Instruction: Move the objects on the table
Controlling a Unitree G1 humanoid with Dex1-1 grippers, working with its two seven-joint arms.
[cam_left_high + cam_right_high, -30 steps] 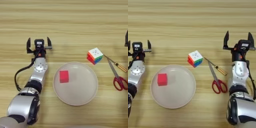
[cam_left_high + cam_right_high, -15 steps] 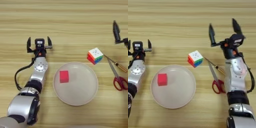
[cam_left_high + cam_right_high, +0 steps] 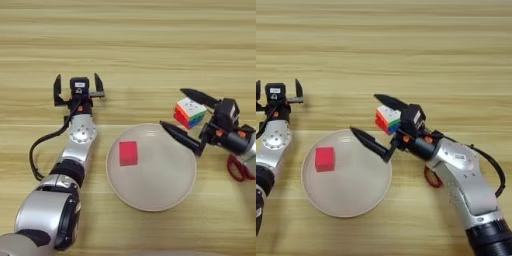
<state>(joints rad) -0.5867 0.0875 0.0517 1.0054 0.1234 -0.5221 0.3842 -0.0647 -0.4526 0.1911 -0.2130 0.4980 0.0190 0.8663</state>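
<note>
Passing above the puzzle cube (image 3: 388, 118) with fingers wide, the right pincer (image 3: 372, 121) hasn't gripped; red cube (image 3: 325, 159) sits on the plate (image 3: 363, 200); left pincer (image 3: 79, 88) idles wide.

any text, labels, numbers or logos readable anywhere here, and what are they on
None can be read.
left gripper: a small pale patch on its body, too small to tell whether it is a label.
puzzle cube: plain coloured squares, no print.
red cube, plate, table: no markings.
right gripper, jaws open above the puzzle cube: no lettering visible.
</note>
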